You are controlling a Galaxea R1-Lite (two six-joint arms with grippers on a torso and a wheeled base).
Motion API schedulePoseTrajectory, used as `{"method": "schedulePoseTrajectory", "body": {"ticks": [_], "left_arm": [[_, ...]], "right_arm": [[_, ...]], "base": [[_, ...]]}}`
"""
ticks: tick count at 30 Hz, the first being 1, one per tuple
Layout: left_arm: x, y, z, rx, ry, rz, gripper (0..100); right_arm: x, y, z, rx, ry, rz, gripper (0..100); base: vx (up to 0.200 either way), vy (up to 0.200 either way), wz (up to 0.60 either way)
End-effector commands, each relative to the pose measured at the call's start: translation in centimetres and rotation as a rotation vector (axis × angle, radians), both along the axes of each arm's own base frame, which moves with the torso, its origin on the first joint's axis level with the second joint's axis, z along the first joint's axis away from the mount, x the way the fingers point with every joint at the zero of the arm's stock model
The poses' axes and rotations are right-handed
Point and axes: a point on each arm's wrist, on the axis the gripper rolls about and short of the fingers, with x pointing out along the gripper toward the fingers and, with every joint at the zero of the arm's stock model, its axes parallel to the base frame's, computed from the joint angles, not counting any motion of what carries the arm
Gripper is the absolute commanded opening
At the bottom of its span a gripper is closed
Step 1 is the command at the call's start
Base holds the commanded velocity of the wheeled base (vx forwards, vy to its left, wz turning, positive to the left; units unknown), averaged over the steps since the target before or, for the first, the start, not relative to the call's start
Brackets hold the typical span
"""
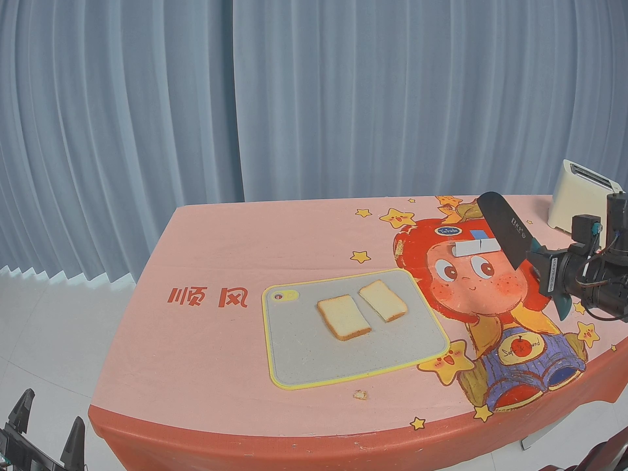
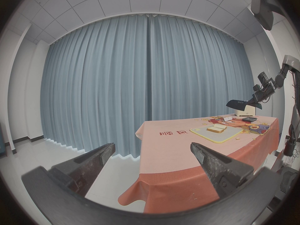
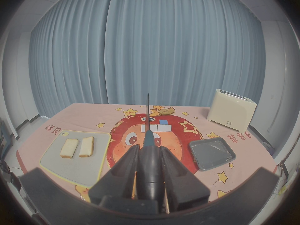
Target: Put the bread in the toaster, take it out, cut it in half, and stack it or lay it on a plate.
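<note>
Two bread halves (image 1: 343, 316) (image 1: 383, 300) lie side by side on the grey, yellow-rimmed cutting board (image 1: 307, 354); the right wrist view shows them too (image 3: 69, 147) (image 3: 87, 146). My right gripper (image 3: 149, 152) is shut on the dark handle of a knife (image 1: 507, 227), held in the air over the table's right side, blade up and away from the bread. The cream toaster (image 1: 581, 197) stands at the far right corner. A grey rectangular plate (image 3: 212, 153) lies near the toaster. My left gripper (image 2: 153, 157) hangs open, low and off the table's left end.
A small white holder (image 3: 156, 127) with a blue piece sits mid-table on the cartoon print. A crumb (image 1: 360, 394) lies near the front edge. The pink cloth left of the board is bare. Blue curtains hang behind the table.
</note>
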Motion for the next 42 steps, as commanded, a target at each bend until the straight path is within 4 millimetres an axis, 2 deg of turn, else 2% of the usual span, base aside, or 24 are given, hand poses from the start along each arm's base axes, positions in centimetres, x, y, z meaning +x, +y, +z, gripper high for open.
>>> {"method": "schedulePoseTrajectory", "body": {"ticks": [1,3,4,14,23,42], "left_arm": [[0.0,0.0,-0.5,0.0,0.001,0.0,100],[0.0,0.0,-0.5,0.0,0.001,0.0,100],[0.0,0.0,-0.5,0.0,0.001,0.0,100],[0.0,0.0,-0.5,0.0,0.001,0.0,100],[0.0,0.0,-0.5,0.0,0.001,0.0,100],[0.0,0.0,-0.5,0.001,0.001,-0.001,100]], "right_arm": [[0.9,-0.3,-0.6,-0.002,0.028,-0.013,0],[0.9,-0.3,-0.6,-0.002,0.028,-0.013,0],[1.5,-1.1,-0.3,0.026,0.026,-0.006,0],[2.6,-3.6,0.4,0.09,0.011,-0.005,0],[3.5,-3.4,-0.1,0.09,-0.012,0.002,0],[3.1,-2.8,-0.3,0.086,-0.007,0.018,0]], "base": [[0.0,0.0,0.0],[0.0,0.0,0.0],[0.0,0.0,0.0],[0.0,0.0,0.0],[0.0,0.0,0.0],[0.0,0.0,0.0]]}}
